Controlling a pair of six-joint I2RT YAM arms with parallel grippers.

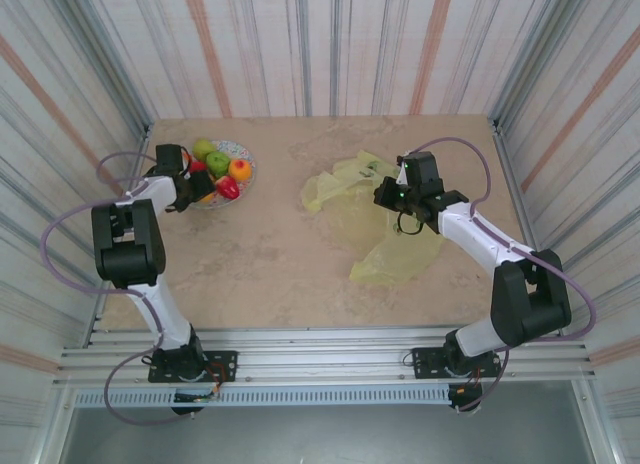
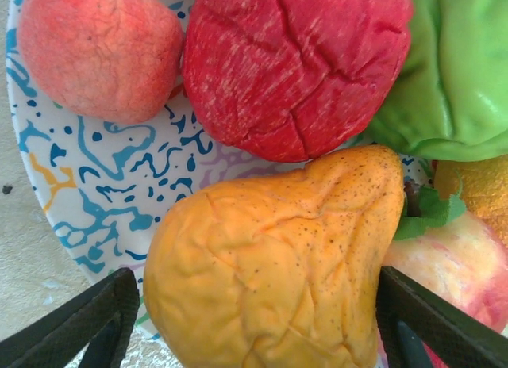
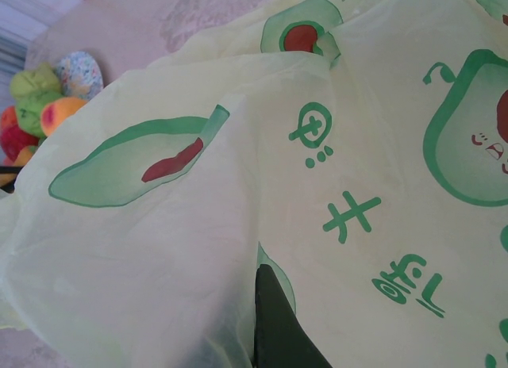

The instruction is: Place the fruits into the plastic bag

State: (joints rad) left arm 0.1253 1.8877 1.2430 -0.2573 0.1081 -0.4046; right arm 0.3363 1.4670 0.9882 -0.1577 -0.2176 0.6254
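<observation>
Several fruits lie heaped on a speckled plate (image 1: 245, 152) at the back left. In the left wrist view an orange pear-shaped fruit (image 2: 278, 257) lies between the fingers of my left gripper (image 2: 255, 281). The gripper is open; its right finger touches the fruit and its left finger stands just off it. Behind it lie a red fruit (image 2: 294, 67), a pink-red one (image 2: 99, 51) and a green one (image 2: 460, 74). The plastic bag (image 1: 370, 224), yellow-green with avocado prints, lies right of centre. My right gripper (image 1: 392, 194) is shut on a fold of it (image 3: 238, 185).
The plate's (image 2: 103, 185) blue-patterned rim is close to the table's left wall. A yellow-red fruit (image 2: 460, 265) presses against the orange one on the right. Bare tabletop (image 1: 270, 244) lies between plate and bag. Striped walls close in the back and sides.
</observation>
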